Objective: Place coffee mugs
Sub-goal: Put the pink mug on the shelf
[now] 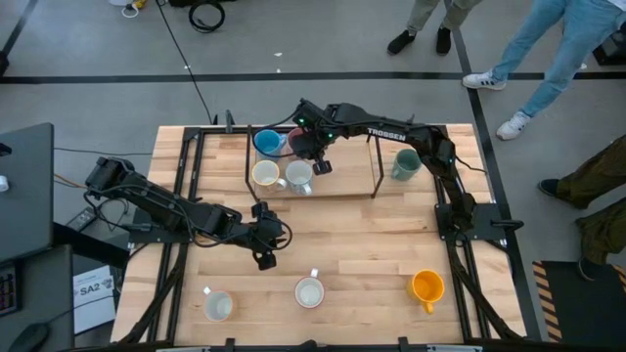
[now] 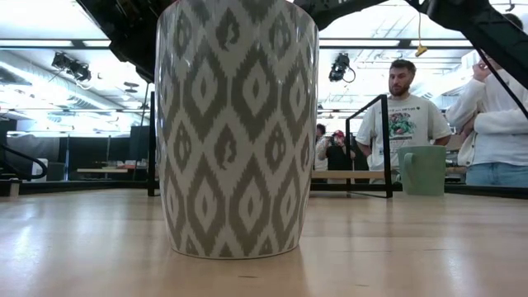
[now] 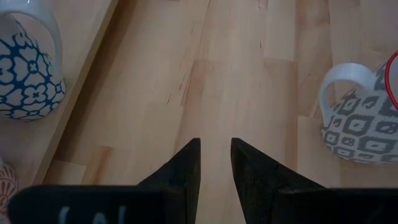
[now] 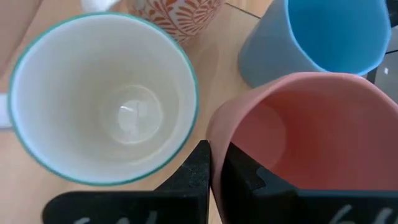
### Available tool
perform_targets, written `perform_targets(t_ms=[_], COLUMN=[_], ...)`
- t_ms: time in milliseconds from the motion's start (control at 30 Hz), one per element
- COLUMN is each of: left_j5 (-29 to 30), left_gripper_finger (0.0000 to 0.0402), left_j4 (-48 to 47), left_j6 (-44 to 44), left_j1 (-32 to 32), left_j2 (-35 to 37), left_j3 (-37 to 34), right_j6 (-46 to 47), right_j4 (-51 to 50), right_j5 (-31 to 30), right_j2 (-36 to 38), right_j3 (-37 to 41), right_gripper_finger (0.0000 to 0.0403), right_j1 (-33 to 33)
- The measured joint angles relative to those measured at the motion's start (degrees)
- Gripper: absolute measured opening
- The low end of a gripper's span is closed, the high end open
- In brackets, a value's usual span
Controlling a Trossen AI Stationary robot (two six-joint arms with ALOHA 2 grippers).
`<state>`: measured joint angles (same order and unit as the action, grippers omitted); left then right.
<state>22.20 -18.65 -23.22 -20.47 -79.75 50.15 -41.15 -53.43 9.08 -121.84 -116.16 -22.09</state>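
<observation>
Mugs sit in two groups: a blue mug (image 1: 267, 143), pink mug (image 1: 297, 142) and two pale mugs (image 1: 265, 175) clustered on the raised shelf (image 1: 342, 186) at the far side, and three along the near edge. The left gripper (image 1: 264, 235), fingers nearly together and holding nothing, hovers over bare wood at mid-table. The right gripper (image 4: 211, 163) pinches the pink mug's rim. A green mug (image 1: 406, 163) stands right of the shelf, an orange mug (image 1: 426, 286) near-right. All look empty.
</observation>
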Motion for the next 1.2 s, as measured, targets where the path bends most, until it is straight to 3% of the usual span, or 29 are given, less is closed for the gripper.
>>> perform_targets(t_ms=[1200], left_j5=[0.02], left_gripper_finger=[0.0096], left_j4=[0.44], left_j6=[0.10], left_j1=[-0.02], left_j2=[0.02], left_j3=[0.07], right_j6=[0.46], right_j4=[5.31], right_j5=[1.09], right_j2=[-2.58], right_j3=[2.29], right_gripper_finger=[0.0028], right_j1=[0.21])
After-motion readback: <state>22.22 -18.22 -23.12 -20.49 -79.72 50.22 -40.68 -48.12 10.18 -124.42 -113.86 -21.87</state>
